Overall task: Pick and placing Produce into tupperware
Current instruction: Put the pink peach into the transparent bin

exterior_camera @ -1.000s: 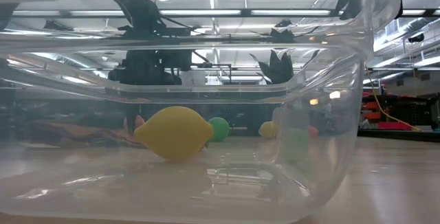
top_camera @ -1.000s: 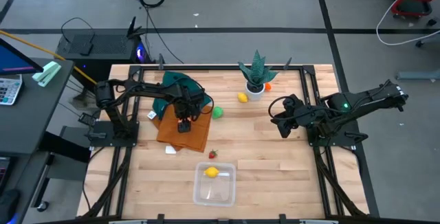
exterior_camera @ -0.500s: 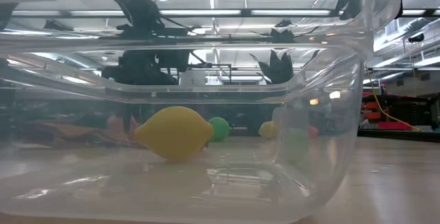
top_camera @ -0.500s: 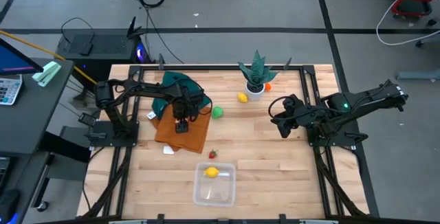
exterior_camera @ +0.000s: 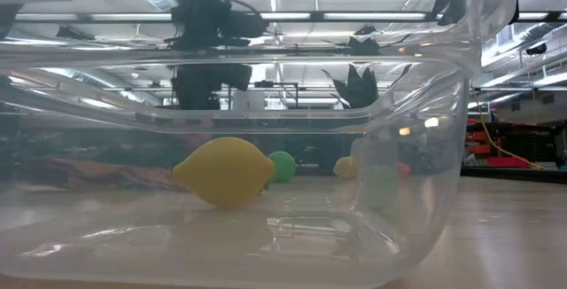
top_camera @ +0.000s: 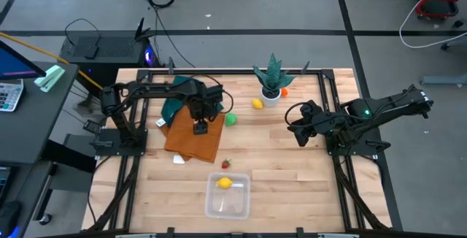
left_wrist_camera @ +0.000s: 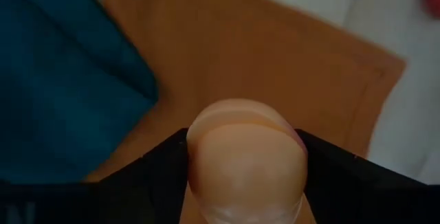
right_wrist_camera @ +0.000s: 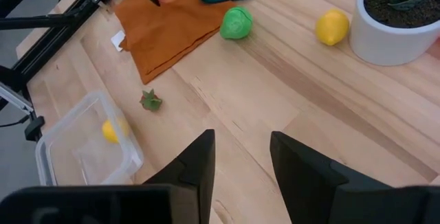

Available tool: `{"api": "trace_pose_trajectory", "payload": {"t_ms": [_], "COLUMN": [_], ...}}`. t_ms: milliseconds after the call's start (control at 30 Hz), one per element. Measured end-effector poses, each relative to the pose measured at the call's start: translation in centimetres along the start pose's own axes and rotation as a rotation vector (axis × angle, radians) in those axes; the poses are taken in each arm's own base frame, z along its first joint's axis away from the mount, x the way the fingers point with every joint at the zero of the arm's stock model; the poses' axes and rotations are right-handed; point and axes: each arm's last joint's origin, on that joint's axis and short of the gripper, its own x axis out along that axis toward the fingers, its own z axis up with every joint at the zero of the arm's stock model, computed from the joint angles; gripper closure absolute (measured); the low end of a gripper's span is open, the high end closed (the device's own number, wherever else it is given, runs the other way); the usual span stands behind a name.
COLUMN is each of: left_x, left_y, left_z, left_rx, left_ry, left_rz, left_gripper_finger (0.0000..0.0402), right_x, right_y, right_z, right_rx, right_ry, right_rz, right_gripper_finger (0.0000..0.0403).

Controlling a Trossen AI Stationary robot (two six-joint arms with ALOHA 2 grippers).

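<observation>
The left gripper [top_camera: 201,128] is grasping a pale orange rounded toy fruit [left_wrist_camera: 246,159] above the orange cloth [top_camera: 191,139] on the wooden table [top_camera: 292,165]. The right gripper [right_wrist_camera: 239,157] is hovering released near the white plant pot [top_camera: 271,96]. The clear plastic rectangular tupperware [top_camera: 228,195] is holding one yellow toy lemon [exterior_camera: 225,171]; a green toy ball [top_camera: 231,119] is lying beside the cloth.

An orange cloth [top_camera: 194,139] lies on the wooden counter [top_camera: 292,172] toward its left edge, with a teal cloth [top_camera: 175,99] overlapping its far end. A small white scrap [top_camera: 180,159] sits just beside the orange cloth's near edge. A spiky green plant [top_camera: 273,74] stands in a white pot [top_camera: 270,96] near the counter's far edge.
</observation>
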Motion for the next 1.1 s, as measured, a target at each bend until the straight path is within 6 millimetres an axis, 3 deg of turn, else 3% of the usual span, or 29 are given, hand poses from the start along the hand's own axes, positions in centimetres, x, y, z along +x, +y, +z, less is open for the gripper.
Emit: {"api": "trace_pose_trajectory", "payload": {"t_ms": [233, 500, 700, 900, 1100], "left_x": [-3.2, -5.5, -5.9, -5.5, -5.3], "left_y": [-2.1, -6.2, -9.4, -12.8, -15.9], "left_z": [2.2, 3.8, 4.1, 3.8, 3.9], "left_rx": [0.07, 0.196, 0.266, 0.35, 0.29], "left_ry": [-0.096, -0.186, -0.207, -0.22, -0.288], "left_rz": [-0.015, -0.024, -0.043, -0.06, -0.105], "left_gripper_finger": [0.0141, 0.0162, 0.0142, 0.016, 0.0146], "right_x": [0.0, 0.0, 0.0, 0.0, 0.0], "right_y": [0.0, 0.0, 0.0, 0.0, 0.0], "right_z": [0.0, 0.0, 0.0, 0.0, -0.1], "right_rx": [-0.001, -0.002, -0.001, 0.026, 0.068], "right_ry": [0.0, 0.001, 0.001, 0.001, 0.027], "right_rz": [-0.001, -0.001, -0.002, -0.001, 0.016], "right_gripper_finger": [0.0294, 0.0294, 0.0294, 0.0294, 0.0294]}}
